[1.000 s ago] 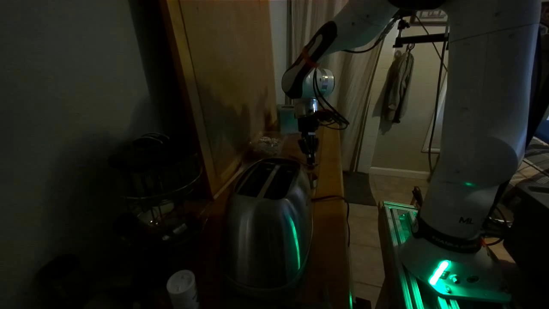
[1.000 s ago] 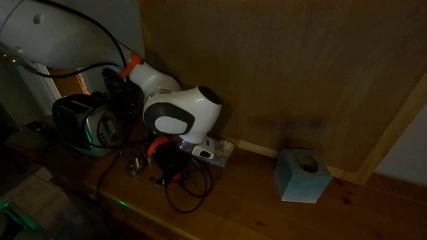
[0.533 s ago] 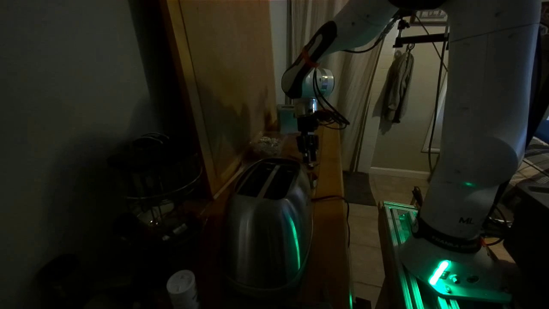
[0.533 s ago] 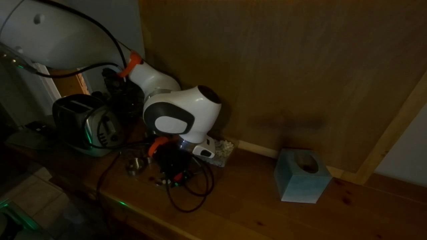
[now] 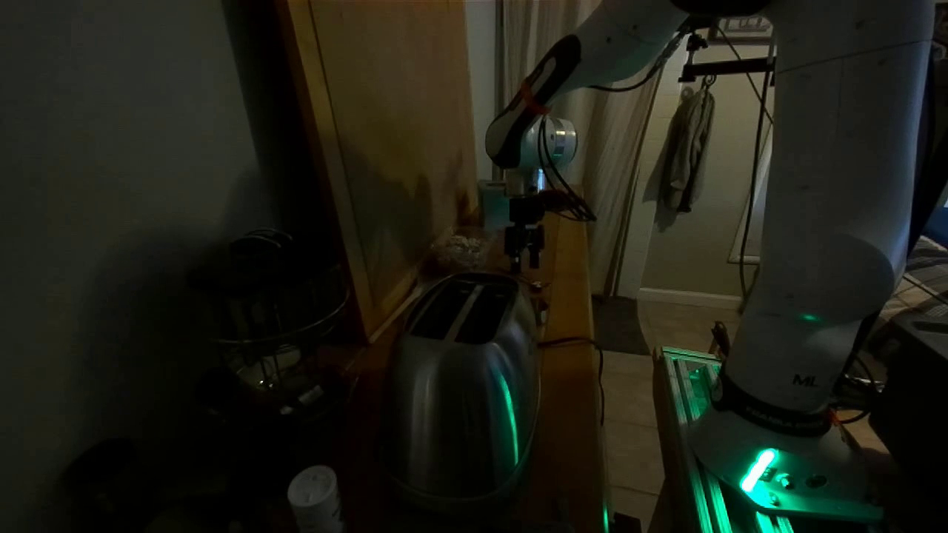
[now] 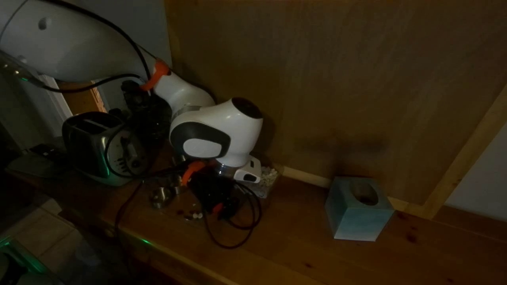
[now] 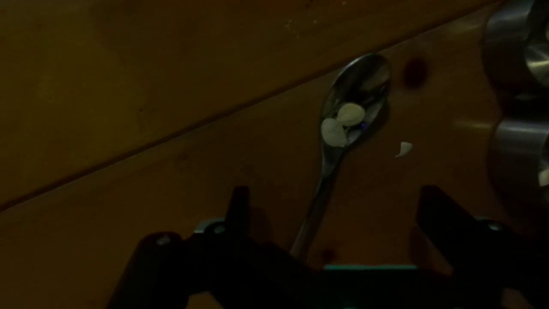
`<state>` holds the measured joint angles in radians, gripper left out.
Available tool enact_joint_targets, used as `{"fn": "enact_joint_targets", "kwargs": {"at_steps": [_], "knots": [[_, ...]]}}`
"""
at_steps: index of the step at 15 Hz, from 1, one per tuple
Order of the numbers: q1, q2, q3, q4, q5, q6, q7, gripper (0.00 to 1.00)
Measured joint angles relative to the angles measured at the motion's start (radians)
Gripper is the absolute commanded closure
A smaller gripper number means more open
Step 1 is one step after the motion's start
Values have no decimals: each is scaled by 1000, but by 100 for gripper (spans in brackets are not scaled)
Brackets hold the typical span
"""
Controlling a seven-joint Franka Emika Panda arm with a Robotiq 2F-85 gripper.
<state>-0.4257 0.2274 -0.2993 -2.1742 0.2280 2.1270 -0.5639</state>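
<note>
Two metal cups (image 7: 514,156) sit near the spoon (image 7: 328,167), the toaster (image 5: 463,414) past them, tissue box (image 6: 358,213) by the back edge of the desk (image 6: 297,253). Spoon's lying toward the front edge, pale bits (image 7: 334,132) in its bowl, seeds perhaps in this gloom. And the end effector (image 7: 334,195) has climbed since a second ago, fingers now spread wide above the handle! Knotty wooden desk, grey cloth (image 5: 689,152) hanging beyond.
</note>
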Motion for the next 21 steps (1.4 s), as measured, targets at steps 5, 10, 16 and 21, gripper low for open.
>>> {"fn": "enact_joint_targets", "kwargs": {"at_steps": [5, 10, 16, 21], "knots": [[0, 6, 7, -3, 13, 53, -1, 42], [-1, 17, 13, -10, 15, 104, -1, 38], [-3, 17, 17, -11, 18, 111, -1, 67], [-10, 18, 17, -11, 18, 140, -1, 99]]}}
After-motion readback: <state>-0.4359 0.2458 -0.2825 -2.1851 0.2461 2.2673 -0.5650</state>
